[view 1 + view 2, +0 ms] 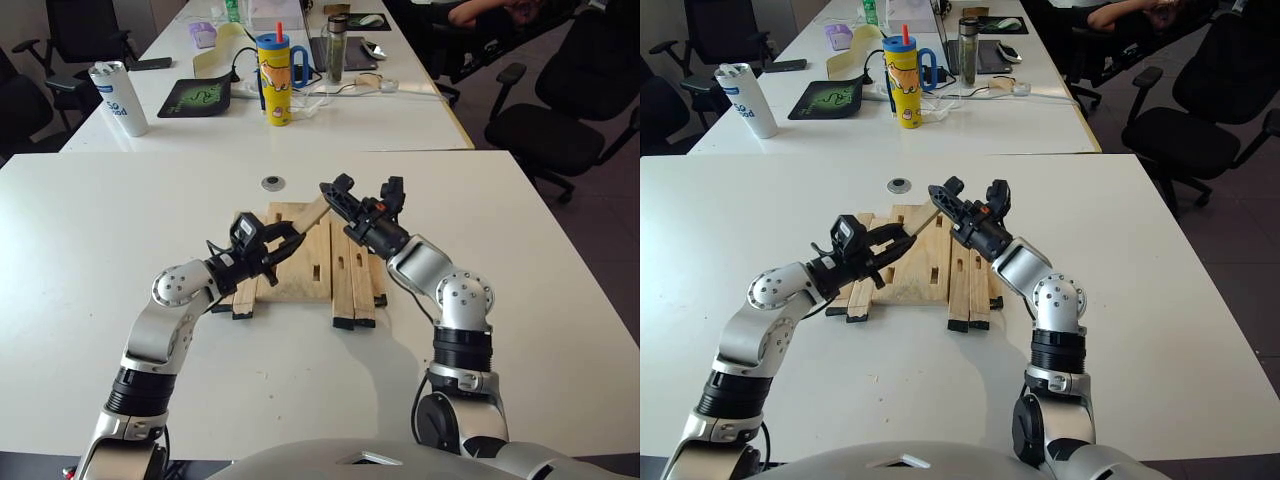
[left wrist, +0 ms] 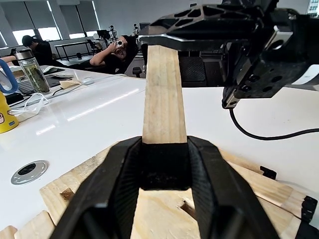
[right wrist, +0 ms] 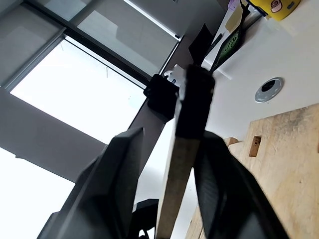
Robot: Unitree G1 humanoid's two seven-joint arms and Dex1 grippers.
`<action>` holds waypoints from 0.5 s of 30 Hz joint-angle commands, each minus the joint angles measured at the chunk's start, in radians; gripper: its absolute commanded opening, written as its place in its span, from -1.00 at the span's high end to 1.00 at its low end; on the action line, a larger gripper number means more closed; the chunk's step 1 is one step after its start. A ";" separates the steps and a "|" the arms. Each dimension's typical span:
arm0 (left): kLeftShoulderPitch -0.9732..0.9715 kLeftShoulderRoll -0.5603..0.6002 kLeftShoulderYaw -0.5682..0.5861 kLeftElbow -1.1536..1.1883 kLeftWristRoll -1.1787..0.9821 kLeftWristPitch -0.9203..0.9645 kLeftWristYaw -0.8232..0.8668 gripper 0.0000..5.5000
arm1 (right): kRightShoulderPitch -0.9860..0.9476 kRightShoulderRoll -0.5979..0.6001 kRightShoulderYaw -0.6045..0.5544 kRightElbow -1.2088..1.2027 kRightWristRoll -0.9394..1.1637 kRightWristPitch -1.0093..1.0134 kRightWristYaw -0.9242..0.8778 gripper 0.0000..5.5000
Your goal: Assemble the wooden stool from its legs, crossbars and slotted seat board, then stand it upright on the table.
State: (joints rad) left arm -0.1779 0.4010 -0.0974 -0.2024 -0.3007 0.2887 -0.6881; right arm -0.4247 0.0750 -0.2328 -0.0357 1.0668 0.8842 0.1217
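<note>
Wooden crossbar [image 1: 308, 215] is clamped at its near end by the left gripper [image 1: 283, 243] and held aslant over the slotted seat board [image 1: 300, 272], which is laid flat on the table [image 1: 110, 230]. Its far end is touched by one finger of the right gripper [image 1: 360, 190], which is spread wide. Loose slats [image 1: 355, 280] are seen at the board's right side.

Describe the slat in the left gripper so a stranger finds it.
On the white table, find the pile of wooden parts. One slat slants up off it, lower end clamped in the left gripper, upper end at the right gripper; the others lie flat.
</note>
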 commanded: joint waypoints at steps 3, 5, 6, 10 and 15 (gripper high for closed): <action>0.018 0.026 -0.018 0.006 0.035 -0.012 -0.013 0.52 | -0.025 0.017 -0.026 0.008 0.019 -0.024 -0.034 0.76; 0.018 0.031 -0.027 0.014 0.049 -0.025 -0.015 0.52 | -0.027 0.024 -0.030 0.008 0.027 -0.026 -0.041 0.83; 0.017 0.030 -0.033 0.018 0.059 -0.033 -0.014 0.52 | -0.028 0.027 -0.033 0.009 0.032 -0.027 -0.044 0.84; 0.016 0.032 -0.046 0.036 0.080 -0.054 -0.016 0.52 | -0.028 0.037 -0.038 0.007 0.040 -0.033 -0.057 0.84; 0.026 0.032 -0.044 0.039 0.066 -0.032 -0.017 0.52 | -0.030 0.035 -0.044 0.012 0.041 -0.035 -0.058 0.84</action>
State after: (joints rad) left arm -0.1733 0.4177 -0.1222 -0.1745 -0.2451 0.2345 -0.6844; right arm -0.4250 0.1042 -0.2592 -0.0233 1.0888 0.8733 0.0699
